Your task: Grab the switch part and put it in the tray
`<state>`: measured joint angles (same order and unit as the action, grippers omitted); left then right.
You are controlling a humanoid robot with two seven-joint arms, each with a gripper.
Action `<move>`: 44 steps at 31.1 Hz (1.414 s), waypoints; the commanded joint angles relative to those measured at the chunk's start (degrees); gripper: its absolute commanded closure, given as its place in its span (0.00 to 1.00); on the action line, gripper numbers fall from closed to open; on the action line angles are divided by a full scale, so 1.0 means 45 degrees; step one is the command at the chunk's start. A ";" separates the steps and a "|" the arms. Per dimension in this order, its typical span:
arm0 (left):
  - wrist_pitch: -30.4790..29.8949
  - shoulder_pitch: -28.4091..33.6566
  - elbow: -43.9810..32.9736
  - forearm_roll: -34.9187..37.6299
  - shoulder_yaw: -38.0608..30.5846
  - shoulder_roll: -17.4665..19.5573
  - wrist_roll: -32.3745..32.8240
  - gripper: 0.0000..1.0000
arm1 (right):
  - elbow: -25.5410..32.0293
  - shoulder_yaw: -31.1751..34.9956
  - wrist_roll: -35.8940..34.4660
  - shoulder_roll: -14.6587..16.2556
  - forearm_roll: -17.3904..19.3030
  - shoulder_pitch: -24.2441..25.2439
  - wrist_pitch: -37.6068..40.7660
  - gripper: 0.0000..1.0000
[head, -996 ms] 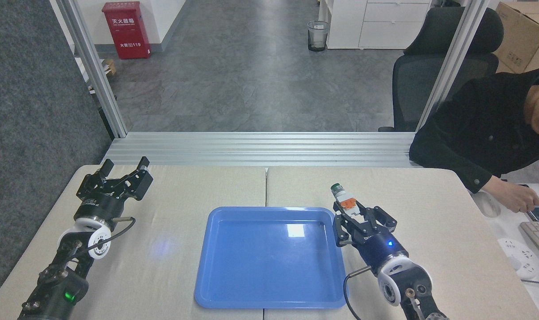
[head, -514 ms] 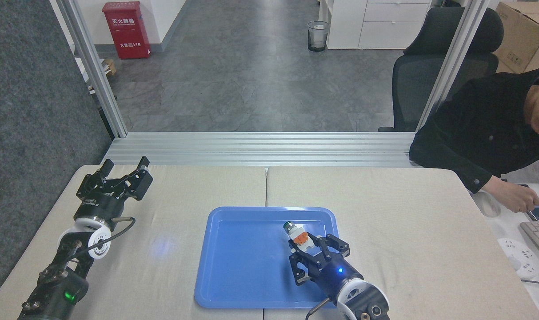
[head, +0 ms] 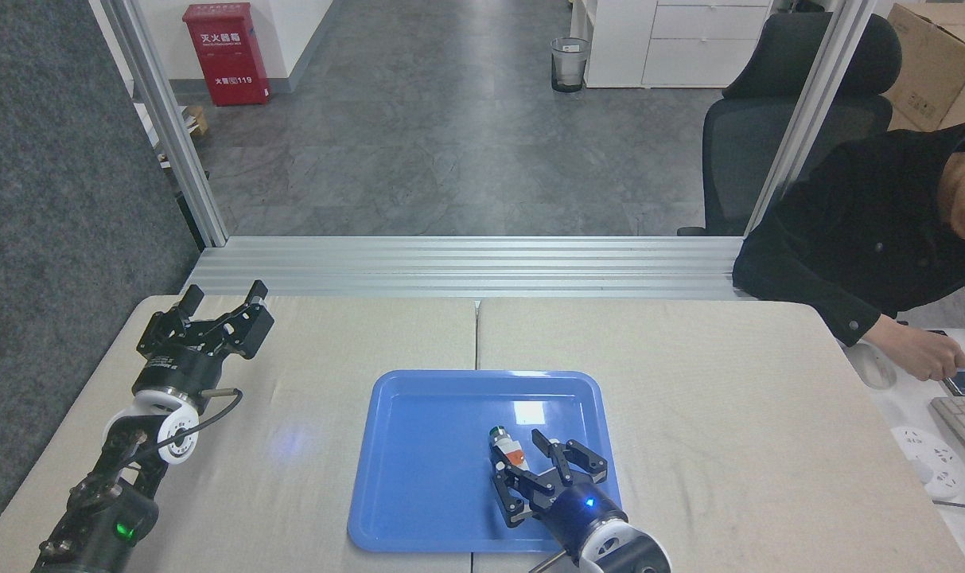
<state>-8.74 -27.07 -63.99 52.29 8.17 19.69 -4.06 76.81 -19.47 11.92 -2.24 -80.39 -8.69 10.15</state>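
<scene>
Right gripper (head: 520, 450) over blue tray (head: 418, 509), fingers spread, switch part (head: 507, 449) between them; left gripper (head: 223, 301) open over table (head: 689, 358).

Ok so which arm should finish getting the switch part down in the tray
The right. Its gripper is over the tray with the switch part at its fingers. The left gripper sits open at the table's far left corner, well away.

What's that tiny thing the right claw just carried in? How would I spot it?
Find the big blue tray mid-table. Over its near right part sits the robot's right claw, fingers spread. The switch part lies by the left finger: a small white-grey piece with an orange block and a dark green cap, the only colourful item on the tray.
</scene>
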 commanded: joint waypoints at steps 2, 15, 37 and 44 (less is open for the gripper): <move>0.0009 0.0000 0.0002 0.0000 0.0000 0.0000 0.0004 0.00 | -0.0291 0.1824 -0.0597 -0.0186 0.2318 -0.1094 -0.0068 0.00; 0.0009 0.0000 0.0002 0.0000 0.0000 0.0000 0.0004 0.00 | -0.1051 0.4014 -0.1513 0.3329 0.2474 -0.2814 -0.0088 0.00; 0.0009 0.0000 0.0002 0.0000 0.0000 0.0000 0.0004 0.00 | -0.1443 0.4307 -0.1378 0.3662 0.3236 -0.2796 -0.0693 0.00; 0.0009 0.0000 0.0002 0.0000 0.0000 0.0000 0.0004 0.00 | -0.1463 0.4268 -0.1378 0.3721 0.3138 -0.2874 -0.0693 0.00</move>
<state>-8.74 -27.07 -63.99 52.29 8.18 19.69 -4.06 71.46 -2.02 5.69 11.93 -66.27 -21.28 7.03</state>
